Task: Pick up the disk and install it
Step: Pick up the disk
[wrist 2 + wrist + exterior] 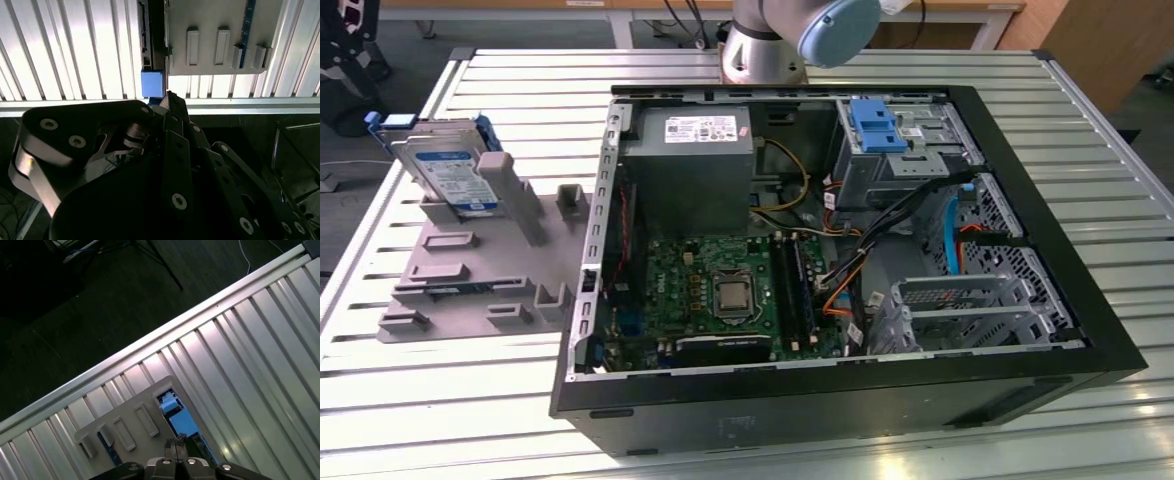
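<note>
The disk point(450, 172), a silver hard drive with a white-and-blue label in a blue bracket, stands upright in a grey holder plate point(467, 270) at the exterior view's left. In the first wrist view its blue bracket point(174, 410) shows from high above, and the tips of my gripper point(175, 444) hang well above it, pressed together with nothing between them. The second wrist view has the bracket's blue end point(152, 83) just beyond my gripper point(170, 97). Gripper and disk are apart.
An open black computer case point(1067, 330) lies on the slatted metal table point(520, 80), with a green motherboard point(720, 290), a grey power supply point(687, 165), a blue latch piece point(874, 125) and metal drive cages point(947, 300). The arm's base point(767, 45) stands behind the case.
</note>
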`<action>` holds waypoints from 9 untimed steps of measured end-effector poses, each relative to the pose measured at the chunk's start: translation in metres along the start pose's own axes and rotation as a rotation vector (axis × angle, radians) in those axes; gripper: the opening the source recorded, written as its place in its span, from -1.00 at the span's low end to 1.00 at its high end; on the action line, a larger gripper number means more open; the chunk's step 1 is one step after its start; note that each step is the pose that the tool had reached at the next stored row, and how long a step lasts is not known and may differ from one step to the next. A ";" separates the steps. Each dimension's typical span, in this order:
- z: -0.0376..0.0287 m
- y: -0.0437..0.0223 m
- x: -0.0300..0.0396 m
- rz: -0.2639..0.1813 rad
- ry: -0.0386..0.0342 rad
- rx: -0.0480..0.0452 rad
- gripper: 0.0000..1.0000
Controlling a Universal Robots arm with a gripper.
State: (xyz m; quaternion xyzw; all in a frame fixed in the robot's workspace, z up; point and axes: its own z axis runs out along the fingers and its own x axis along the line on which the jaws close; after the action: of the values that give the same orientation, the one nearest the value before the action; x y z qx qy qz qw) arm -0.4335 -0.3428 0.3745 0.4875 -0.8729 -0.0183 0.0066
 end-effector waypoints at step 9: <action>0.0002 0.0000 0.0000 -0.086 0.0033 -0.0005 -0.79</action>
State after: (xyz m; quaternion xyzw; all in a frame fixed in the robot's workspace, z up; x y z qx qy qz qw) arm -0.4335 -0.3428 0.3742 0.5244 -0.8512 -0.0180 0.0074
